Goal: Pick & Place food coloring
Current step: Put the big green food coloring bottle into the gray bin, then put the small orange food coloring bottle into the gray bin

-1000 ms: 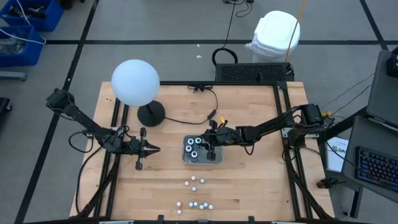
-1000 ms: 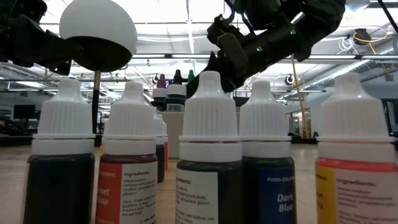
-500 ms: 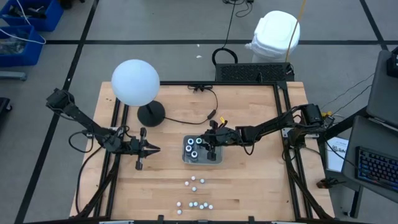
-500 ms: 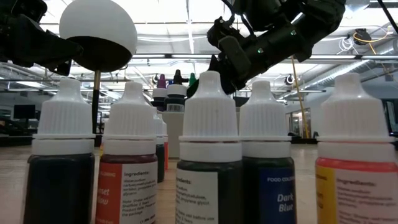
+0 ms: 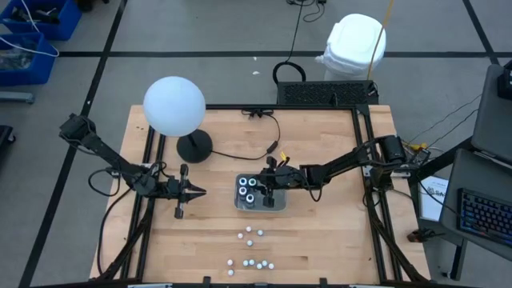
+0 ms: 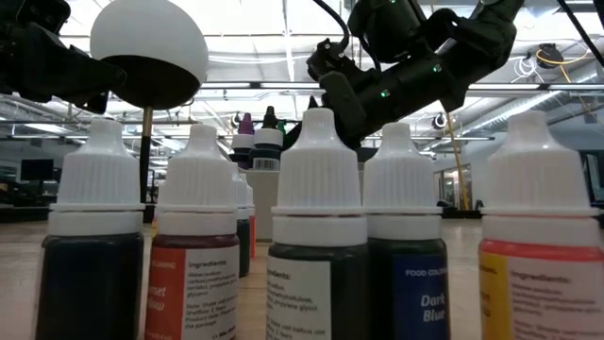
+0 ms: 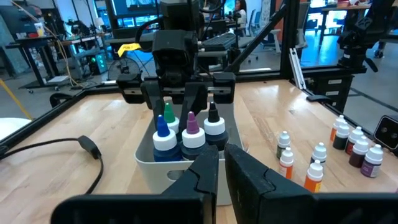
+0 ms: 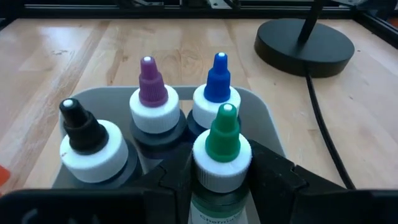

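The right gripper (image 8: 219, 180) clamps its jaws on the green-tipped bottle (image 8: 222, 158), held upright with its nozzle up, inside the grey tray (image 5: 260, 193) near the desk's (image 5: 320, 240) middle. Beside it in the tray stand the purple (image 8: 152, 102), blue (image 8: 216, 93) and black-tipped (image 8: 87, 146) bottles, all upright. Small white-capped bottles (image 5: 250, 248) stand upright, scattered toward the front edge. The left gripper (image 5: 196, 191), jaws clenched on nothing, hovers left of the tray.
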Controlling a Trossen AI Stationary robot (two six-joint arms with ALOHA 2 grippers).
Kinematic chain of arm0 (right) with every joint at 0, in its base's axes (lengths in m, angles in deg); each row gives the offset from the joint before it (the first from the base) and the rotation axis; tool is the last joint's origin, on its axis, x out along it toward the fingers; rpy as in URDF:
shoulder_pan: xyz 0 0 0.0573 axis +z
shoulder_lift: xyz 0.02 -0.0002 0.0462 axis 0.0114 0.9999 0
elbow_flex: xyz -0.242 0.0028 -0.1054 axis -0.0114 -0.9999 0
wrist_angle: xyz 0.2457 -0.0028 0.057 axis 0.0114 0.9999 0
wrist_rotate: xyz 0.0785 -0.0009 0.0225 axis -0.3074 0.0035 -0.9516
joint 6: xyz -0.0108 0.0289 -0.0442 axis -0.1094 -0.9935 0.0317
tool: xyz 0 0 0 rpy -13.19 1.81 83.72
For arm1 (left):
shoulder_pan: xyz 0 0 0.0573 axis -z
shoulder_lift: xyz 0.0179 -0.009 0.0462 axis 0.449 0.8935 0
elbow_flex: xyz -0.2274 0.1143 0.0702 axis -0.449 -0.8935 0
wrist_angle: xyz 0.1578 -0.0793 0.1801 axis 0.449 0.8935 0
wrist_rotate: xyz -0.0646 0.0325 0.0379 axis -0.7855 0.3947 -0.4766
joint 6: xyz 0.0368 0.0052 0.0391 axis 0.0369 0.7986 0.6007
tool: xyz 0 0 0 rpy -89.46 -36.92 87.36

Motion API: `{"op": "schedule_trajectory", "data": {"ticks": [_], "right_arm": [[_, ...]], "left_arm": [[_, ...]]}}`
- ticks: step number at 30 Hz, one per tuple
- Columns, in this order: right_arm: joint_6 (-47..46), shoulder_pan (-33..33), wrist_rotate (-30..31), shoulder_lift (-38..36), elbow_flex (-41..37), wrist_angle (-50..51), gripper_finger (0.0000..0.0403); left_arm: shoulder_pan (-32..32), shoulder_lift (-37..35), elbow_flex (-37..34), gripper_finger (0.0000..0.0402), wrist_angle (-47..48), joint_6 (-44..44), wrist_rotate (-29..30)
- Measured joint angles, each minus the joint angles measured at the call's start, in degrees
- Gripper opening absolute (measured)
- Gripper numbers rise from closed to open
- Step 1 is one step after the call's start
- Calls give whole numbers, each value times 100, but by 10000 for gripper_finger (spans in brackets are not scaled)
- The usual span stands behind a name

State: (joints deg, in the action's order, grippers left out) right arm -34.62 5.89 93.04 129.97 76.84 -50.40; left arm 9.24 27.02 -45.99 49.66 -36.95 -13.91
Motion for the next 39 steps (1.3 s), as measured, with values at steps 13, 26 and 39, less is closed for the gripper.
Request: {"op": "schedule_trajectory", "data": {"ticks": [13,26,39], "right_arm": [[258,0,0,-239,-17,15,148],[297,38,-3,-1586,-16,1411,189],[583,385,-608,-4748,-1479,2343,68]], "left_arm": [[0,-2,0,37,-2,-144,0],[0,-1,0,37,-13,292,2],[0,-2,490,37,39,1471,313]]}}
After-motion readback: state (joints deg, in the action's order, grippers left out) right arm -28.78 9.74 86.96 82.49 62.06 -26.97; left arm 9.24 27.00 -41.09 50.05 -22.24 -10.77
